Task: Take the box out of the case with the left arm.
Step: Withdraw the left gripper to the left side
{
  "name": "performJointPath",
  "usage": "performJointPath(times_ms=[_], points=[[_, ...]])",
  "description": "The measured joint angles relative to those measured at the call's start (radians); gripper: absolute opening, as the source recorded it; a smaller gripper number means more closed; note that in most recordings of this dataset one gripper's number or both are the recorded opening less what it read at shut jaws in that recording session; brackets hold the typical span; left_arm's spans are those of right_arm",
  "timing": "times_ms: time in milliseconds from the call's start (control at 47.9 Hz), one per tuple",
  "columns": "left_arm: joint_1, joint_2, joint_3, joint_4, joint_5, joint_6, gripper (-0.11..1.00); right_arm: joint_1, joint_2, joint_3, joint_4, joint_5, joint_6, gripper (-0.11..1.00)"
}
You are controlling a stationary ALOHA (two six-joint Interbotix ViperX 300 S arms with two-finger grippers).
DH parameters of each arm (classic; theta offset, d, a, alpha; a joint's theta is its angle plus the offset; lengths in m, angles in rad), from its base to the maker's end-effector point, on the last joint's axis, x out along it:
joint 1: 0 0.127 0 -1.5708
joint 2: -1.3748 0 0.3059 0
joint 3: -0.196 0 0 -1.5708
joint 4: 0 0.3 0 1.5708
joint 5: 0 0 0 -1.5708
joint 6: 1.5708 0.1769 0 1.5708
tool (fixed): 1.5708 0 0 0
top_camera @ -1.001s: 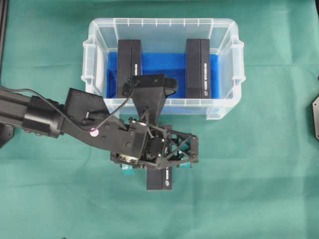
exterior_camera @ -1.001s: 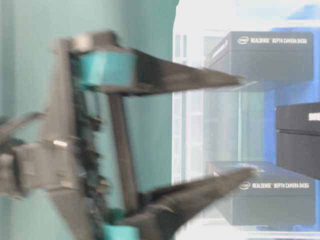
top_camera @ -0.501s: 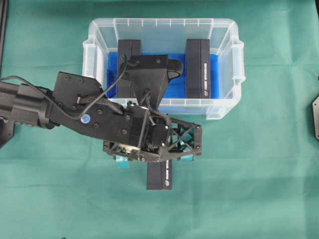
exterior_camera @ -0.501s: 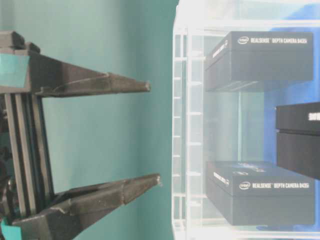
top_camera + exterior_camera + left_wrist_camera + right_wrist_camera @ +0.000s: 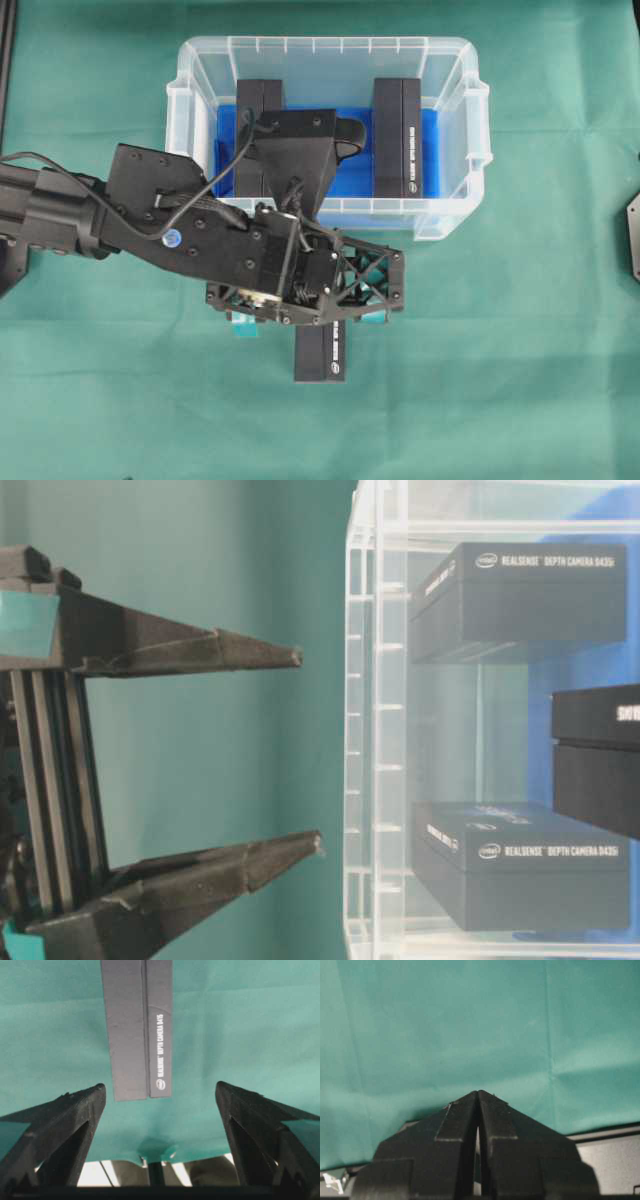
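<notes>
Your left gripper (image 5: 318, 315) hangs wide open, holding nothing, above the flat black cardboard box (image 5: 320, 352) lying on the green cloth surface (image 5: 520, 350), below centre frame.

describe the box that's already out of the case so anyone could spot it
Find the clear case on the green cloth. Just in front of it, under the left hand, lies a black box. Unlike the two boxes inside, it rests on bare cloth.

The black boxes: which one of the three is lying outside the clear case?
The box on the green cloth, below the left gripper and in front of the case. The other two boxes stand inside on the blue floor.
</notes>
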Motion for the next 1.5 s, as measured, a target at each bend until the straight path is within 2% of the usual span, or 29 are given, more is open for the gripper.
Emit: performJointPath(times_ms=[271,501,814,1085,1252,1502], points=[[-0.029,-0.091,0.12,0.0,0.0,-0.006,0.91,-0.002,0.0,-0.002,0.0,-0.002,0.002,0.0],[-0.066,-0.242,0.287,-0.003,0.002,-0.018,0.91,0.0,0.0,-0.002,0.0,0.009,-0.002,0.0],[-0.114,-0.474,0.525,-0.014,0.0,-0.1,0.91,0.0,0.0,-0.002,0.0,0.015,-0.008,0.0],[-0.167,-0.669,0.715,-0.014,-0.034,-0.106,0.91,0.0,0.0,0.0,0.005,0.015,-0.008,0.0],[-0.172,-0.755,0.782,-0.015,-0.049,-0.104,0.91,0.0,0.0,-0.002,0.006,0.015,-0.008,0.0],[-0.172,-0.79,0.804,-0.015,-0.051,-0.101,0.91,0.0,0.003,-0.002,0.008,0.015,-0.008,0.0]])
